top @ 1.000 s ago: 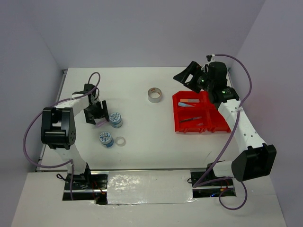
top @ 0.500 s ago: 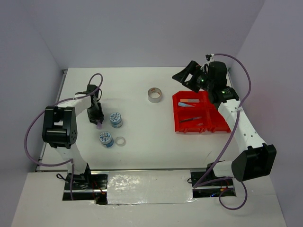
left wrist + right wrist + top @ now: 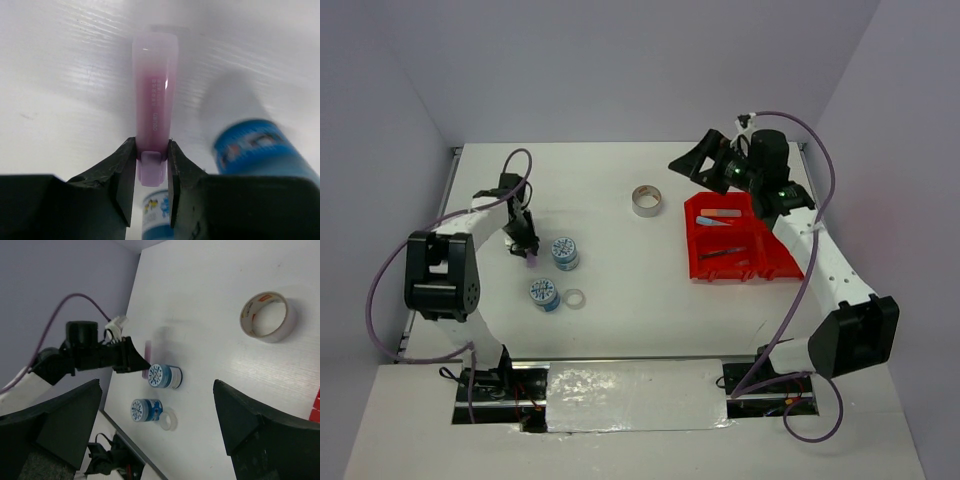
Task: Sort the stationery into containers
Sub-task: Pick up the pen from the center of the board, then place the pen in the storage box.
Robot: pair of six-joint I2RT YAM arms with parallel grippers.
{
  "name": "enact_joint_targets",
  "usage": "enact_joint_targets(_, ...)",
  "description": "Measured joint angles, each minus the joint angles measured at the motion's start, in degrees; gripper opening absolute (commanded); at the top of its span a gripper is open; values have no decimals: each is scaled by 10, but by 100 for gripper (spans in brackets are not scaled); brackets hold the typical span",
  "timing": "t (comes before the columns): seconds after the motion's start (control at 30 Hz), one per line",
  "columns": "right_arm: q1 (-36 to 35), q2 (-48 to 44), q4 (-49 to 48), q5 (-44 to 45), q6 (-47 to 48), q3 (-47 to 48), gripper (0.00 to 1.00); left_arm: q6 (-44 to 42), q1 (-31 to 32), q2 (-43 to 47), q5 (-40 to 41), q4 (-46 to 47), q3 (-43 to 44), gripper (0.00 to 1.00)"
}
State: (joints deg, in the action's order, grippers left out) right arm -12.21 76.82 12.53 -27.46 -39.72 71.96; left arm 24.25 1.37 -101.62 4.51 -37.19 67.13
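Observation:
My left gripper (image 3: 526,249) (image 3: 151,159) is shut on the lilac marker (image 3: 154,95) (image 3: 531,260), held low over the table's left side. Next to it stand two blue-white jars (image 3: 564,251) (image 3: 544,293) and a clear tape ring (image 3: 575,298). The grey tape roll (image 3: 646,200) (image 3: 265,316) lies mid-table. My right gripper (image 3: 703,164) (image 3: 157,383) hangs open and empty above the far left corner of the red bin (image 3: 691,245). A light-blue marker (image 3: 725,213) and pens (image 3: 720,252) lie in the bin's compartments.
The right wrist view looks down on both blue-white jars (image 3: 165,376) (image 3: 145,410), the clear ring (image 3: 169,420) and the left arm (image 3: 95,352). Grey walls enclose the table on three sides. A foil strip (image 3: 635,395) runs between the arm bases.
My left gripper has shut on the lilac marker, having stood open around it a second ago. My right gripper has swung left from over the bin and opened a little wider.

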Motion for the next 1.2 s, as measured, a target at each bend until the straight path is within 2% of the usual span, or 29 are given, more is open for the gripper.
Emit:
enact_joint_targets(0.2,-72,18,-21,6,-10,0,100,-1,20,138,-30,2,56,0)
enact_joint_targets(0.37,-162,34,-79,40,-44,4,97,-5,106,220,-91,42,109,0)
enact_joint_targets(0.43,-188,46,-101,55,-59,12,87,-5,151,231,-132,60,110,0)
enact_joint_targets(0.6,-220,97,-124,94,-74,69,73,1,240,230,-222,98,100,0)
enact_joint_targets(0.87,-236,103,-122,147,-68,71,70,17,251,231,-265,138,96,0)
enact_joint_targets(0.93,-241,101,-118,157,-61,68,61,17,251,231,-269,142,96,0)
enact_joint_targets(0.97,-243,99,-115,161,-57,66,50,17,251,231,-269,144,96,0)
enact_joint_targets(1.03,-246,96,-111,166,-51,61,43,17,251,231,-269,144,96,0)
enact_joint_targets(1.07,-246,94,-110,170,-49,59,34,17,251,232,-269,144,96,0)
enact_joint_targets(1.13,-246,93,-109,175,-45,53,25,17,252,234,-269,143,96,0)
enact_joint_targets(1.17,-246,93,-109,177,-42,50,5,17,252,235,-268,139,96,0)
enact_joint_targets(1.2,-246,93,-108,182,-38,46,0,17,252,235,-268,132,98,1)
